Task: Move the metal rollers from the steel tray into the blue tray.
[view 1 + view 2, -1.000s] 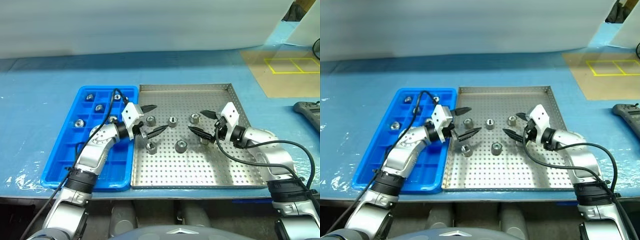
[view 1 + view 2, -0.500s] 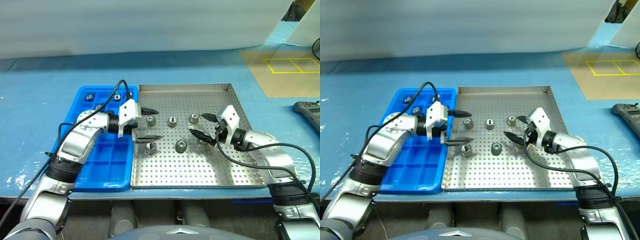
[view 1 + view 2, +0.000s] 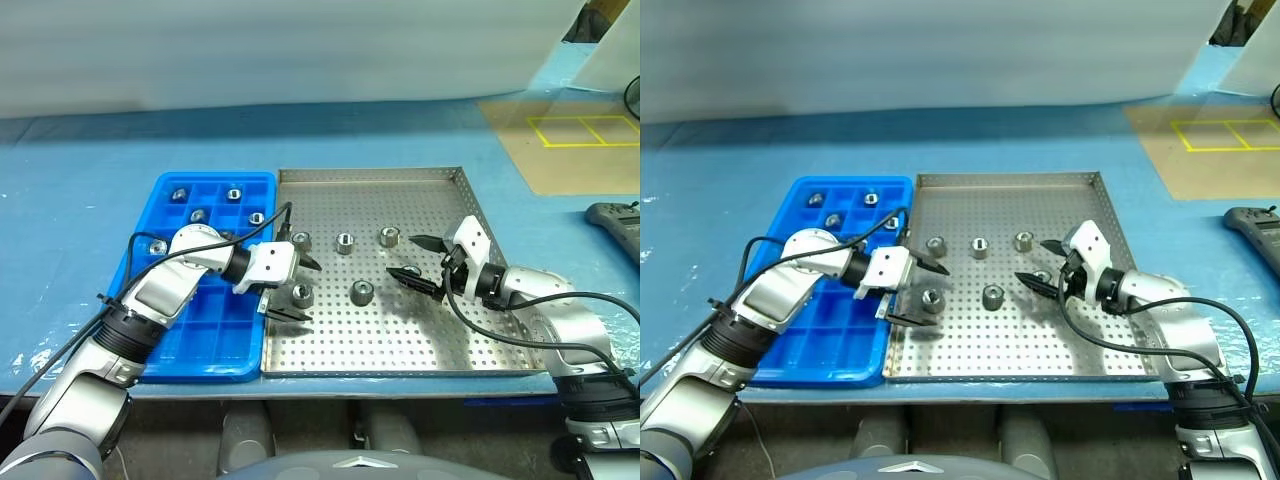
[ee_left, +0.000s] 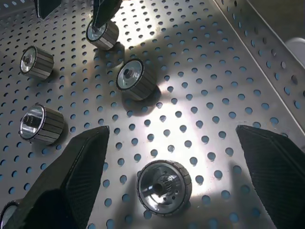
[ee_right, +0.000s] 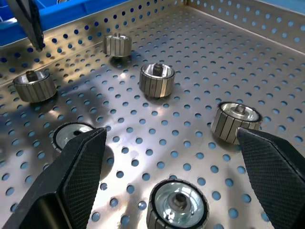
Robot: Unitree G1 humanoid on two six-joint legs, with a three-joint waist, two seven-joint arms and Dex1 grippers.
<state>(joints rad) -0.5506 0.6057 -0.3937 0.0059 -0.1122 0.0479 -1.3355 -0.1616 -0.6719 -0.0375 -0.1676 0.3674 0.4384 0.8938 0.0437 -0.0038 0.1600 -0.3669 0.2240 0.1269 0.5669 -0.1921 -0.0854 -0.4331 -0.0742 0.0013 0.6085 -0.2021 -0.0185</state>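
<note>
The left claw (image 3: 287,290), fingers apart and empty, has swung back from the blue tray (image 3: 150,345) to straddle a roller (image 3: 301,294) in the steel tray (image 3: 400,340); right claw (image 3: 425,262) likewise apart, poised over another roller (image 5: 177,206).

— Where's the left gripper (image 3: 294,291)?
— Low, reaching across toward the right, wrist bent sharply, elbow out to the left. Its black fingers (image 4: 71,176) stand wide apart, nothing gripped between them.
— And the right gripper (image 3: 423,262)?
— Pointing toward the left one, tilted slightly down, forearm trailing back to the right. Its fingers (image 5: 71,176) are spread wide as well, holding nothing.
— Are the two touching?
— No, well apart.
</note>
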